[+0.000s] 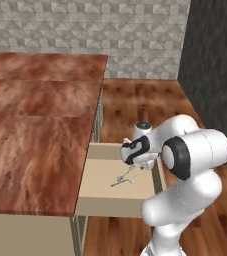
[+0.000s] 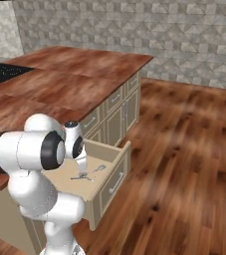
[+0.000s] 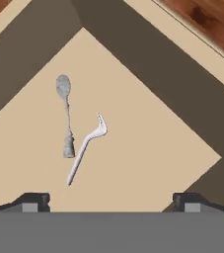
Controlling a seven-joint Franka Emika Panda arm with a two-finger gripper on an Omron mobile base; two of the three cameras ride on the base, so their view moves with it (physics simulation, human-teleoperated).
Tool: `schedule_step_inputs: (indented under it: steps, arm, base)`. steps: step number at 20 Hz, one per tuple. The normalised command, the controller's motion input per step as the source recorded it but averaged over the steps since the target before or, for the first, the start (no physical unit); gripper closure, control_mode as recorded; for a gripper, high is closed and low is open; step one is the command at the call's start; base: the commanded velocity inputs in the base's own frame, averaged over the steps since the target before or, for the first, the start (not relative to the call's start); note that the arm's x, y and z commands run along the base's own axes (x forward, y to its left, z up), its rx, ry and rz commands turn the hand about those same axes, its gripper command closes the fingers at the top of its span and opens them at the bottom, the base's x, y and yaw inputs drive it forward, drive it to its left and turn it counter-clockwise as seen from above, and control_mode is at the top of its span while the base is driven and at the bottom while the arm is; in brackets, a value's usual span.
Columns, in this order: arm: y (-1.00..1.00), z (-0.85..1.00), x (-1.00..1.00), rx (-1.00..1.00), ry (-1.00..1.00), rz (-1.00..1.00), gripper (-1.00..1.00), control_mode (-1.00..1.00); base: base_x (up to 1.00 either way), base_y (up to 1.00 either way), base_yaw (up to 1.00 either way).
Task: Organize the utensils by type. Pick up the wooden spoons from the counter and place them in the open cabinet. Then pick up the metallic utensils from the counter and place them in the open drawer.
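Below the wide-open, empty end effector, silver spoon and fork lie just beside each other on the open drawer floor.

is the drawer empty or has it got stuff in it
Not empty. The open drawer holds the silver spoon and the fork, lying flat side by side on its beige bottom.

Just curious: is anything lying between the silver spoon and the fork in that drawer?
No. In the hand view, only bare drawer bottom separates spoon from fork.
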Motion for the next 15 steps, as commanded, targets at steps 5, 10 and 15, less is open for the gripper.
schedule_step_inputs:
  steps: [5,10,15]
  arm:
    - [0.0,0.91,-0.24,0.04,0.02,0.36,-1.0,-1.0]
    - [0.0,0.9,-0.37,0.0,0.0,0.42,-1.0,-1.0]
    - [0.0,0.67,-0.63,-0.1,-0.11,0.3,-1.0,-1.0]
  base:
    - [0.0,0.0,0.0]
    - [0.0,0.0,0.0]
    - [0.0,0.0,0.0]
